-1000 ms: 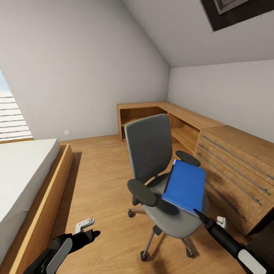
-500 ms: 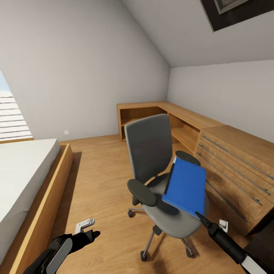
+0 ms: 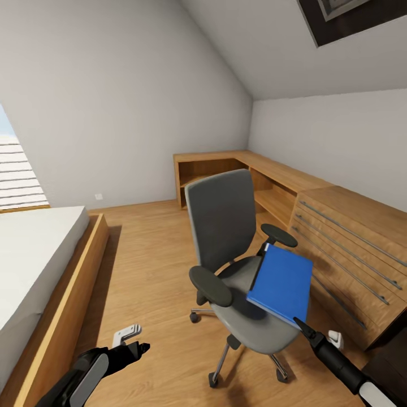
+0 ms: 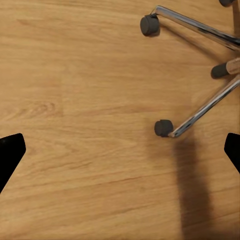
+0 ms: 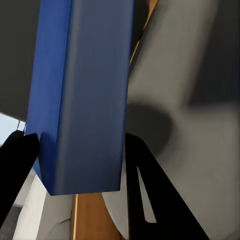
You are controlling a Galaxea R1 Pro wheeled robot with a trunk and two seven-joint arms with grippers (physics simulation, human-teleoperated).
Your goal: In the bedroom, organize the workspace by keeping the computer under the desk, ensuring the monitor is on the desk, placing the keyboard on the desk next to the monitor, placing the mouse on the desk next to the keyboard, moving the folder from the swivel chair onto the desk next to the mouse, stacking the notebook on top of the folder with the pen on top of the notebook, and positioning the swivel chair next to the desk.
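Bright-blue folder [image 3: 281, 284], grey swivel chair [image 3: 226, 226] with black armrests, light wooden chest [image 3: 350, 249], honey-brown plank floor [image 3: 147, 265].

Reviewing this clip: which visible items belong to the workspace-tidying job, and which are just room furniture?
Belongs to the job:
- bright-blue flat folder, between the right gripper's fingers, tilted over the seat
- grey upholstered swivel chair on a chrome castor base

Just there:
- light wooden chest with long bar handles
- wooden corner shelf unit
- white-topped bed in a wooden frame
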